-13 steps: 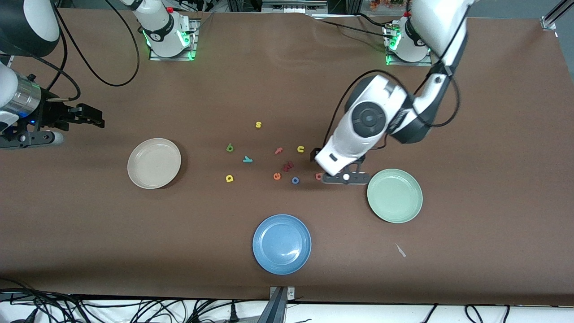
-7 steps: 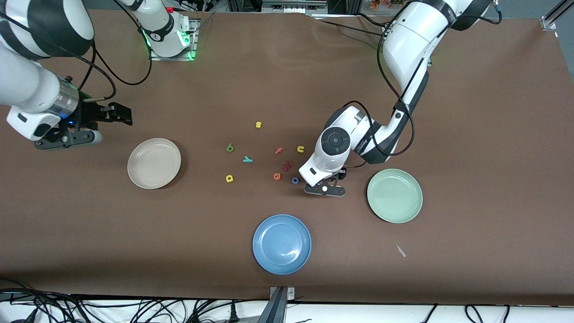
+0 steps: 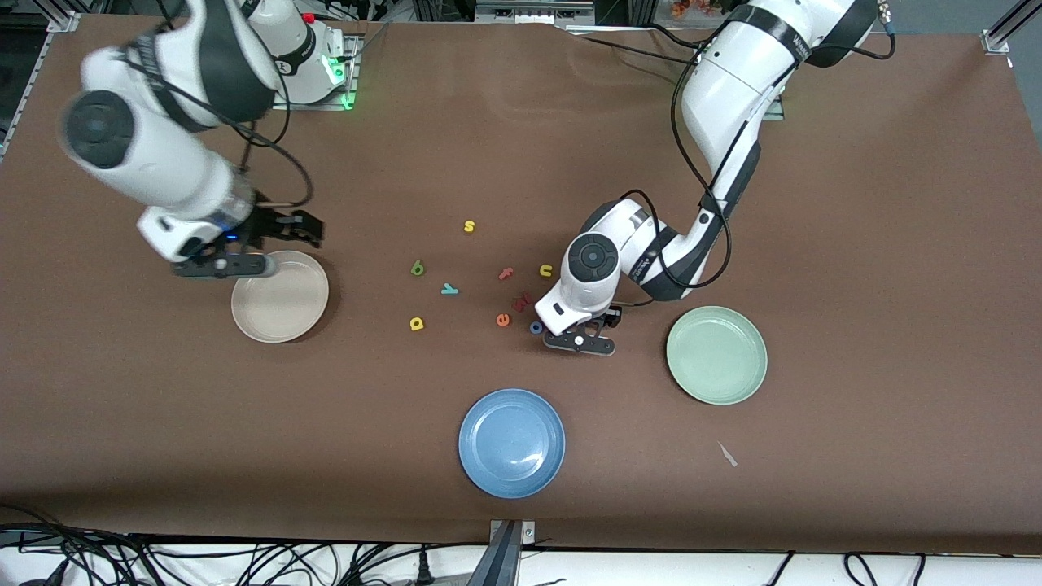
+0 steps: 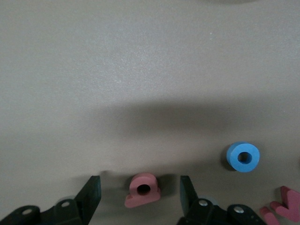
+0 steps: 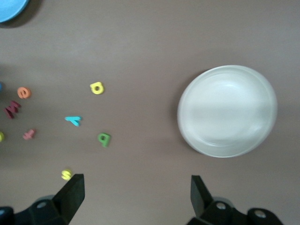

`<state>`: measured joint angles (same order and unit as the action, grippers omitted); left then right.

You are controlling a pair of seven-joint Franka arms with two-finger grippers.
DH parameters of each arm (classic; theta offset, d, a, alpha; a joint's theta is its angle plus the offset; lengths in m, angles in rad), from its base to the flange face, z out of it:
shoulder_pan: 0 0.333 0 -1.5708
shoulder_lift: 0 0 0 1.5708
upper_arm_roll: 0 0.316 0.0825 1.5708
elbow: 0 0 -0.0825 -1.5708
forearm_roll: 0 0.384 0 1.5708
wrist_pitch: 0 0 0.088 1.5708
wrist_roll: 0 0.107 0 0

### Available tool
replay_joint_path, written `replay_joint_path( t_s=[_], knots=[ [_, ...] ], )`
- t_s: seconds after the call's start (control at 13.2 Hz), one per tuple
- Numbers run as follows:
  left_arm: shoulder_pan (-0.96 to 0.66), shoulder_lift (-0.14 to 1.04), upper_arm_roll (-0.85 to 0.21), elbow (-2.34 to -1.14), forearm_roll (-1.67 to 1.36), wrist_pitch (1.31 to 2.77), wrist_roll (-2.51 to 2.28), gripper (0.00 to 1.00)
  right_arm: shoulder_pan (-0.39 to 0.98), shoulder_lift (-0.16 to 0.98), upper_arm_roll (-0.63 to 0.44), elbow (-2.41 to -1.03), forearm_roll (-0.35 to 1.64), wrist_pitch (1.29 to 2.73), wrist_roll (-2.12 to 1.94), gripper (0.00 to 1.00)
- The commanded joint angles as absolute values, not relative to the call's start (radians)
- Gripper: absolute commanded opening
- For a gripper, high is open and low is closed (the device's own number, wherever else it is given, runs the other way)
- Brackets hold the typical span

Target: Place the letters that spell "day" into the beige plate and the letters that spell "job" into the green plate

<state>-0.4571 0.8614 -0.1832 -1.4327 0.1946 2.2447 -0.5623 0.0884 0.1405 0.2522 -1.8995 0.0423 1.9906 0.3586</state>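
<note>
My left gripper (image 3: pixel 580 341) is down at the table beside the green plate (image 3: pixel 716 355). Its jaws stand open around the salmon "b" (image 4: pixel 143 190), with a gap on each side. The blue "o" (image 3: pixel 536 327) lies just beside it, toward the right arm's end. The green "d" (image 3: pixel 418 268), teal "y" (image 3: pixel 449 289) and yellow "a" (image 3: pixel 417 324) lie mid-table, between the letter cluster and the beige plate (image 3: pixel 280 296). My right gripper (image 3: pixel 221 264) hangs open and empty over the beige plate's rim. In the right wrist view the beige plate (image 5: pixel 227 111) and those letters show.
A blue plate (image 3: pixel 511 443) sits nearest the front camera. Other letters lie in the cluster: yellow "s" (image 3: pixel 468 226), yellow "u" (image 3: pixel 545 270), pink "t" (image 3: pixel 506 273), a dark red letter (image 3: pixel 522 302) and orange "e" (image 3: pixel 502 320). A small scrap (image 3: pixel 727 455) lies near the green plate.
The left gripper has come down beside the green plate over the salmon "b", and its jaws have narrowed. The right arm has swung in from the table's end to the beige plate.
</note>
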Motion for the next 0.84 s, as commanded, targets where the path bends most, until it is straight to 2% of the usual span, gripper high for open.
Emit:
replay_joint_path(
  t_s=[0.0,0.15,0.3,0.53,0.61,0.68,0.76],
  knots=[
    [-0.469,0.870,-0.175,-1.413,0.216,2.244,-0.572,0.73,0.092,0.152,0.331,-2.029,0.035,2.171,0.527,1.00],
    [-0.469,0.870,-0.175,-1.420,0.218,2.244,-0.571,0.63,0.153,0.170,0.334,-2.091,0.031,2.279,0.621,1.00],
    [-0.471,0.874,-0.175,-1.427,0.221,2.244,-0.571,0.56,0.181,0.216,0.334,-2.097,-0.018,2.324,0.728,1.00],
    [-0.472,0.888,-0.175,-1.427,0.225,2.244,-0.571,0.33,0.222,0.303,0.334,-2.097,-0.104,2.423,0.883,1.00],
    [-0.472,0.888,-0.175,-1.427,0.225,2.244,-0.571,0.20,0.236,0.319,0.333,-2.097,-0.113,2.434,0.915,1.00],
    [-0.472,0.888,-0.176,-1.427,0.225,2.244,-0.566,0.12,0.235,0.331,0.331,-2.098,-0.129,2.439,0.934,1.00],
    [-0.472,0.887,-0.176,-1.425,0.225,2.244,-0.561,0.10,0.235,0.342,0.330,-2.097,-0.132,2.441,0.949,1.00]
  ],
)
